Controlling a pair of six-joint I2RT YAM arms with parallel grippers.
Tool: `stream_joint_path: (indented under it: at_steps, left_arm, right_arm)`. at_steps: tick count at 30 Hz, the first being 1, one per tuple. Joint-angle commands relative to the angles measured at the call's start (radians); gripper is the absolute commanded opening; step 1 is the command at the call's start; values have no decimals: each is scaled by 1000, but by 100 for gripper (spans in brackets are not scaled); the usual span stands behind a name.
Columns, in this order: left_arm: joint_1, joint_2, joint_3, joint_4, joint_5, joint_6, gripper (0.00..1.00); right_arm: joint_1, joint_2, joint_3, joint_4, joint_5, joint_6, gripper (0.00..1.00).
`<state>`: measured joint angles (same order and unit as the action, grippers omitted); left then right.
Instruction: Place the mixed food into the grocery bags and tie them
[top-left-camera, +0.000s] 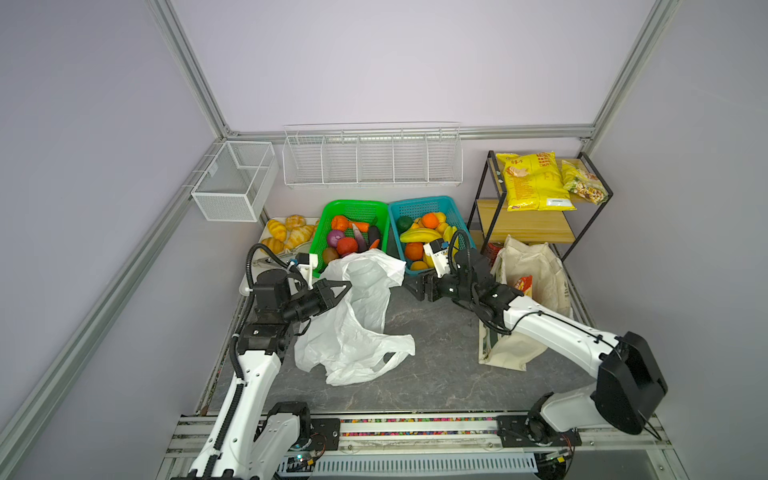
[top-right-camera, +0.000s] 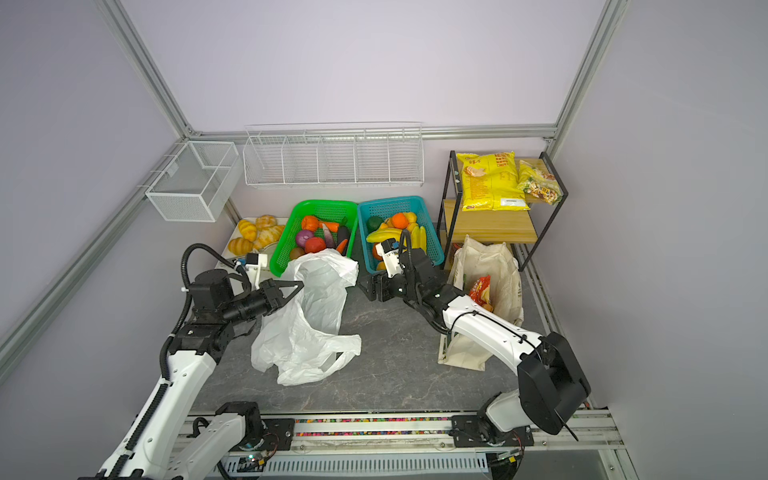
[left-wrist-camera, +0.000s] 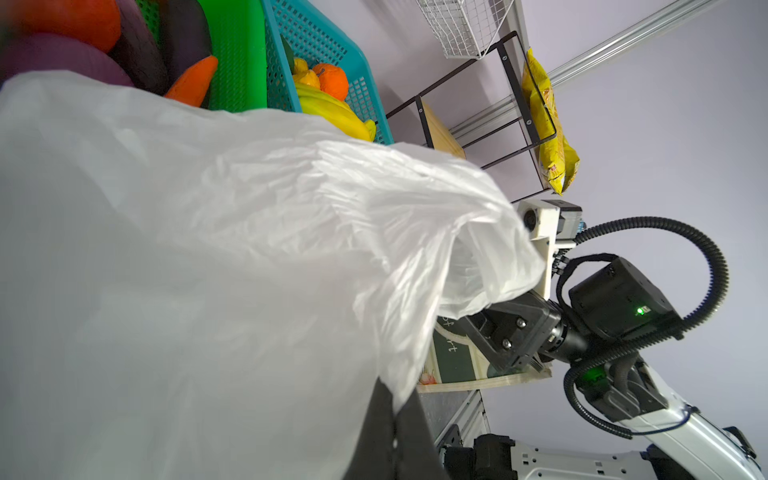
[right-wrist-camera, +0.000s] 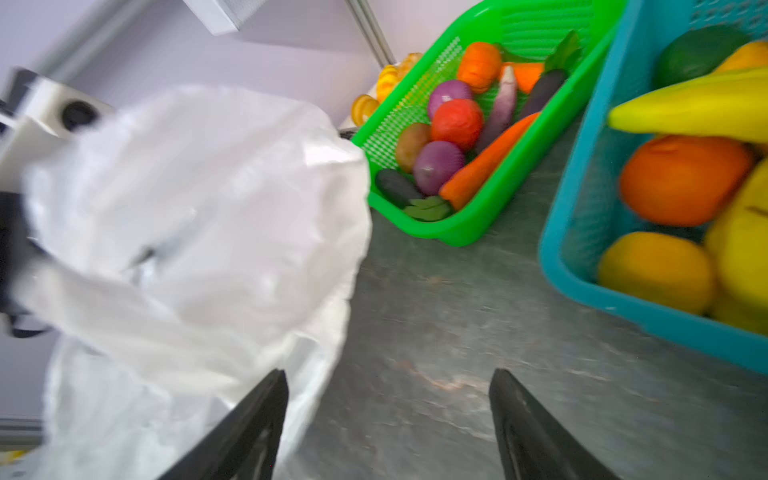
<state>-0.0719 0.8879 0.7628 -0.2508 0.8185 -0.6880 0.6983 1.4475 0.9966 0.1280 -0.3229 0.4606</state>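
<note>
Thin, crinkly white plastic bag (top-left-camera: 353, 332) pinched in the closed left gripper (top-left-camera: 345, 286), sagging lengthwise from it down onto the counter (top-left-camera: 436, 353). Just beside its raised rim, the right gripper (right-wrist-camera: 388, 415) spread wide, empty.

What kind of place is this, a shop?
Probably a lab test booth staged as a mock grocery corner: bare aluminium frame around plain walls, a green plastic basket of toy vegetables beside a teal plastic basket of toy fruit, and two white robot arms.

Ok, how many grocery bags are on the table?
2: the white plastic bag mid-table; the canvas tote at the right, by the shelf. None looks hidden.
</note>
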Motion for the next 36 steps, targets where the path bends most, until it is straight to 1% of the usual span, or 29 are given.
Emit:
stream_joint_path:
  at_steps: [1,4,7,12,14,16,17,18,19,21,23,24,26,27,30,31,32,33,34,35,36]
  left_arm:
    - [0,-17,-11,85,22,-43,0]
    - [-5,-15,-23,129,25,-71,0]
    - [-16,-12,-34,179,22,-105,0]
    - [-36,-10,-45,243,25,-146,0]
    - [-47,-7,-45,254,29,-149,0]
    - [-55,-5,-48,263,32,-152,0]
    - [-60,-5,-51,268,32,-153,0]
    - [-63,-4,-54,276,33,-157,0]
    - [-63,-3,-58,283,35,-164,0]
    - [-63,0,-58,295,51,-171,0]
    - [-62,1,-46,276,66,-160,0]
    - [-58,1,-35,247,70,-140,0]
    - [-36,2,-11,172,74,-100,0]
    - [-15,0,-1,132,72,-79,0]
    - [49,2,37,18,48,-10,0]
    - [62,5,51,-29,25,24,0]
    - [67,5,77,-91,-22,67,0]
    - [67,6,98,-140,-76,107,0]
    - [67,8,105,-157,-103,121,0]
    - [66,10,110,-155,-115,129,0]
    - [65,16,108,-141,-101,124,0]
  right_arm:
    - [51,-16,-47,121,-78,99,88]
    - [97,2,-56,117,-20,99,91]
    - [115,23,-86,162,33,117,92]
    - [114,56,-111,188,132,126,87]
    - [114,86,-100,205,140,136,85]
    - [115,123,-74,243,116,151,82]
    - [115,141,-56,257,105,159,75]
    - [115,161,-38,258,109,164,65]
    - [115,171,-26,240,131,166,57]
    - [102,179,7,133,215,146,35]
    - [73,163,12,36,283,108,21]
    - [52,143,3,-3,308,88,15]
    - [12,96,-22,-83,340,45,8]
    - [-6,65,-36,-127,362,18,7]
    - [-36,-20,-54,-251,436,-70,7]
    - [-37,-39,-52,-288,460,-93,7]
    - [-38,-54,-51,-312,479,-110,7]
    - [-37,-64,-54,-316,479,-127,7]
    - [-36,-71,-58,-304,459,-139,6]
    - [-35,-72,-62,-281,416,-152,7]
    - [-29,-70,-65,-253,368,-169,9]
